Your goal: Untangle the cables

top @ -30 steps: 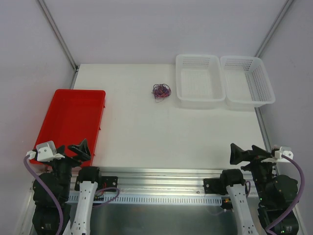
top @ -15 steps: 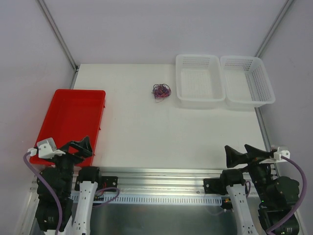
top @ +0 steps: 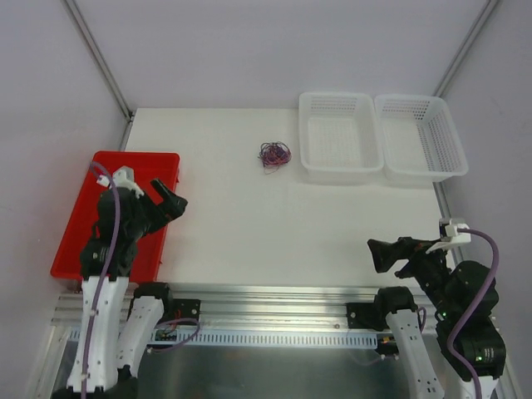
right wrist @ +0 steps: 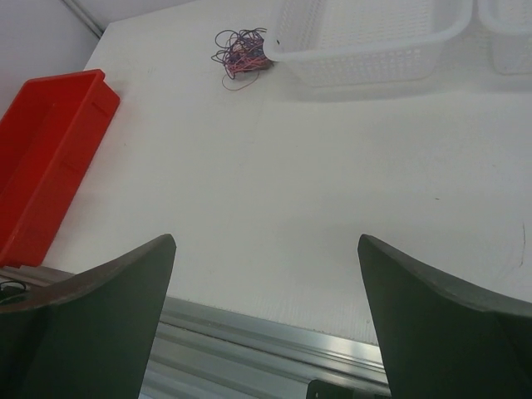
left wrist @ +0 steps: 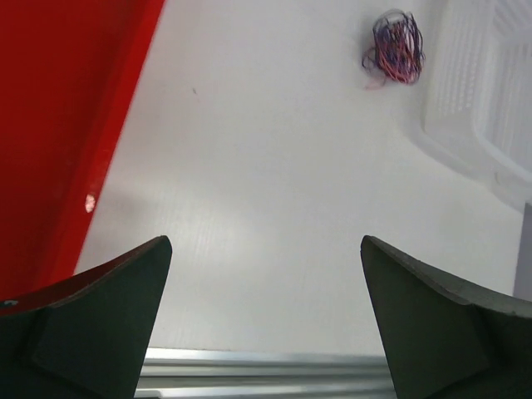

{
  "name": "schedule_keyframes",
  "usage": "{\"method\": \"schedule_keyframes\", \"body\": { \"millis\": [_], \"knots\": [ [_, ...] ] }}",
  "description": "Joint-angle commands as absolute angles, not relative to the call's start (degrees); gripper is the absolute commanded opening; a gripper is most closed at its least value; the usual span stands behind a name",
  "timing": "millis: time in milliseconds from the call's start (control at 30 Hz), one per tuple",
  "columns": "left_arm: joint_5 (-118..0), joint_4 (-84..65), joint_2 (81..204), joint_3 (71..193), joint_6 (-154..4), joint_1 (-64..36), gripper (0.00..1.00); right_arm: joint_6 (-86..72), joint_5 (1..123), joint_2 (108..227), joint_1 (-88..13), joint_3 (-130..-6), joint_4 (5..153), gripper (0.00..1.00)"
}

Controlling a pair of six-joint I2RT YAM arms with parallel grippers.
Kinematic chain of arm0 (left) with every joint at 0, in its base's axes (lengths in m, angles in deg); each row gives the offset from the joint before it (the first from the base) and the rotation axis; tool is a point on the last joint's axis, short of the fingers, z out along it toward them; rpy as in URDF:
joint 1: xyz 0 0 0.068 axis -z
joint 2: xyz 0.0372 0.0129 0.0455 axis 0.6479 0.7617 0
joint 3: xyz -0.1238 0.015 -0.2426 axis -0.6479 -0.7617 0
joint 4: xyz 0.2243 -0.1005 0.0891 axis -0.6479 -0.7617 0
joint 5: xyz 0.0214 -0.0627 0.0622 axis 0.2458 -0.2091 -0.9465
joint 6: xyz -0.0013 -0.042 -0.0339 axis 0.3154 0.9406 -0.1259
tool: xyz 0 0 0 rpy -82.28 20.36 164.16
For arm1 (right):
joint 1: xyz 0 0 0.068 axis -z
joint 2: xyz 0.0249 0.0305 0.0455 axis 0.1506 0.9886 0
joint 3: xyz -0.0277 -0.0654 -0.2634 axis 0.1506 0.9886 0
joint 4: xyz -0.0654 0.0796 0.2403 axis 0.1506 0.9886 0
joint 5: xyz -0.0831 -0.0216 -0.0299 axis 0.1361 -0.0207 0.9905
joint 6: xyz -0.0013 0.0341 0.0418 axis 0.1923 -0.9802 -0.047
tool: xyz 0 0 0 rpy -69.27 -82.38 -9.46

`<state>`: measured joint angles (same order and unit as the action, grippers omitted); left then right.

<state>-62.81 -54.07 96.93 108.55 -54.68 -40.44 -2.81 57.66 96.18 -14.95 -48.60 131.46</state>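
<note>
Red tray (top: 71, 237) left, white baskets (top: 337, 172) right

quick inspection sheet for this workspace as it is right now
surface: white table, flat
job's things: thin cables in one tangled bunch of purple, red and dark strands, left of the left white basket, untouched
clutter: red tray at the left edge; right white basket beside the left one; both baskets look empty
grippers: left tool open, above the red tray's right edge; right tool open, by the near right corner; neither holds anything
cables: lilac arm cables on both arms
surroundings: white walls, metal frame posts, aluminium rail along the near edge
</note>
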Motion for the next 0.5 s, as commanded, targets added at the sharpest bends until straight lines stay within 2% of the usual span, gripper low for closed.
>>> {"method": "schedule_keyframes", "body": {
  "millis": [0,100,233,400,467],
  "knots": [
    [-47.93,-48.55,109.74,114.95,-53.77,-40.56,0.99,-0.84,57.92,99.36,-14.73,-49.65,131.77,0.97],
    [-45.16,-48.02,123.10,120.92,-54.56,-38.02,0.99,0.90,60.21,100.95,-14.73,-50.80,133.71,0.97],
    [-51.37,-46.80,140.65,129.98,-55.26,-29.17,0.99,1.45,60.75,102.27,-15.17,-50.71,133.97,0.97],
    [-52.71,-45.83,158.70,146.04,-54.13,-23.61,0.99,2.15,60.84,103.32,-15.78,-50.97,133.45,0.97],
    [-56.64,-45.65,165.91,150.20,-52.98,-21.68,0.99,2.33,60.75,103.24,-16.13,-50.71,133.10,0.97]
  ]
}}
